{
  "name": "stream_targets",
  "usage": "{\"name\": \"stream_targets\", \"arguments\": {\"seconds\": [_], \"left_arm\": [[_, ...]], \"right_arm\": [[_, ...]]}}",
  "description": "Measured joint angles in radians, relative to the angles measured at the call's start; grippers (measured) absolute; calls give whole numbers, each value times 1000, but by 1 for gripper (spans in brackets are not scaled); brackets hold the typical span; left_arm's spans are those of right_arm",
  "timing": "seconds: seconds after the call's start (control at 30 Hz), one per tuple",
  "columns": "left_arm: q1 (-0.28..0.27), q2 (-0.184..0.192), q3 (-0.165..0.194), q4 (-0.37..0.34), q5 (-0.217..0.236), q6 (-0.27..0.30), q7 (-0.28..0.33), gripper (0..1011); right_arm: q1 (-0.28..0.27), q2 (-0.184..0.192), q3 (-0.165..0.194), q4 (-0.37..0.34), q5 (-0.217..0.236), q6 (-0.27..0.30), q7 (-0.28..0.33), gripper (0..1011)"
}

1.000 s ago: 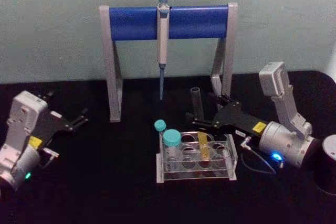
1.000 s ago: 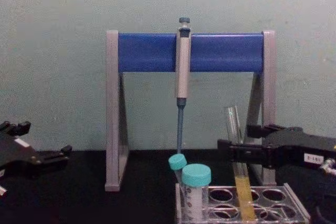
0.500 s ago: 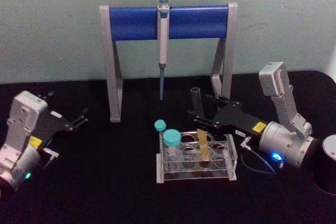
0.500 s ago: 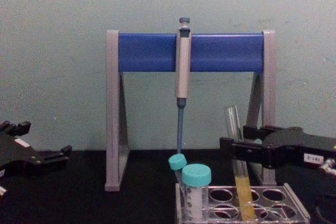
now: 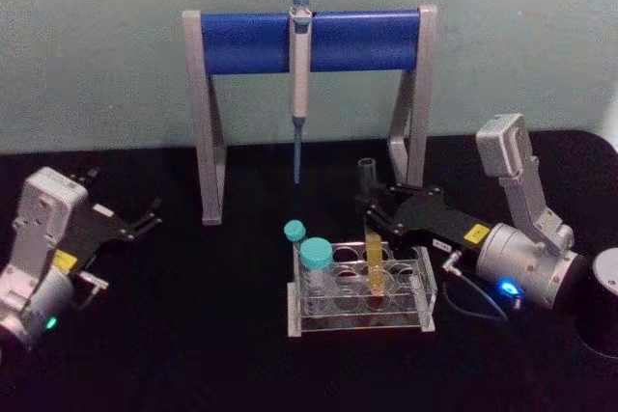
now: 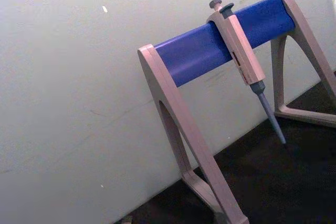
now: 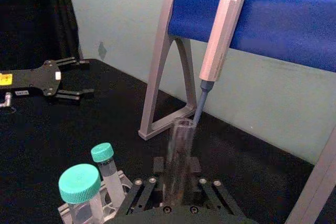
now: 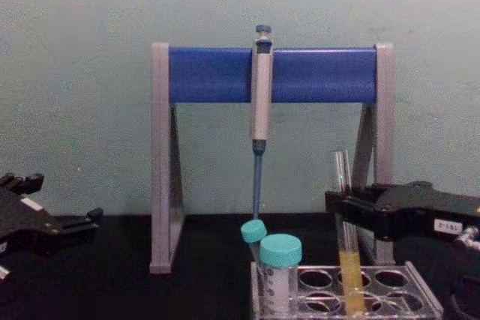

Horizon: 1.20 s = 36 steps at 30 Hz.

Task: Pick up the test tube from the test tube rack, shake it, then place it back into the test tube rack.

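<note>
You're working on a matte black table (image 5: 212, 335) that runs back to a pale green wall. Near that wall, a tall grey-legged stand with a blue crossbar (image 5: 246, 42) has its feet on the tabletop. In front of it, right of centre, a low clear plastic test tube rack with round holes (image 5: 357, 323) sits flat.

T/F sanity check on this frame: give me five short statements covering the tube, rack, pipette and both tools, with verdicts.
1. The right tool grips the test tube above the liquid. True.
2. The test tube hangs free of the test tube rack. False: its lower end sits in a rack hole.
3. The pipette lies on the table. False: it hangs from the stand's blue bar.
4. Two teal-capped tubes stand in the rack. True.
5. The left tool holds a capped tube. False: it is open and empty, off to the left.
</note>
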Motion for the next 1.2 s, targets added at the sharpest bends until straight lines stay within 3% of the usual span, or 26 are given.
{"name": "stream_targets", "arguments": {"seconds": [0.13, 0.9, 1.2], "left_arm": [[0, 0, 0, 0, 0, 0, 0, 1001], [0, 0, 0, 0, 0, 0, 0, 1001], [0, 0, 0, 0, 0, 0, 0, 1001]], "right_arm": [[0, 0, 0, 0, 2, 0, 0, 233], [-1, 0, 2, 0, 2, -1, 2, 233], [-14, -3, 23, -15, 55, -9, 28, 233]]}}
